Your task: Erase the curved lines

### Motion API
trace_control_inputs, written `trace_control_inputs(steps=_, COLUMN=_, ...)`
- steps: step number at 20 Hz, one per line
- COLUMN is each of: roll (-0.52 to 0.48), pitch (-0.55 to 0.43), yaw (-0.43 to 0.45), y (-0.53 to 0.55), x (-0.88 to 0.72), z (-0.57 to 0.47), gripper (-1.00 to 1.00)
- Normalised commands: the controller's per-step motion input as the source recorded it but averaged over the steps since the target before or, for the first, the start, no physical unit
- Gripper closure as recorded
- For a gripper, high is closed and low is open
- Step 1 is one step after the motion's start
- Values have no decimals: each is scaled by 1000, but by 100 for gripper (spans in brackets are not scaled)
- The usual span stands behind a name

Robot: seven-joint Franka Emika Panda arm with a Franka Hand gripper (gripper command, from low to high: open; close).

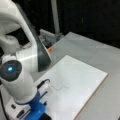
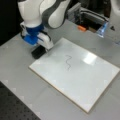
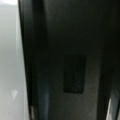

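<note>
the curve lines (image 2: 68,62) sit whole and unerased mid-board (image 2: 82,85), while the claw (image 2: 40,51) hovers open over the black eraser (image 2: 37,53) at the board's far-left corner.

No readable text, label, brand, number or sign anywhere.
</note>
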Motion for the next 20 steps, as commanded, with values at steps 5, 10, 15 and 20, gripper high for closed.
trace_control_inputs(steps=5, roll=71, pitch=-167, yaw=13, y=-16, x=-64, z=-120, gripper=-100)
trace_control_inputs(steps=10, roll=12, pitch=-191, yaw=11, y=-27, x=-48, z=-168, gripper=-100)
trace_control_inputs(steps=15, roll=3, pitch=-194, yaw=5, y=13, x=-45, z=-170, gripper=-100)
trace_control_inputs(steps=20, roll=30, pitch=-177, yaw=-2, y=51, x=-79, z=-129, gripper=-100)
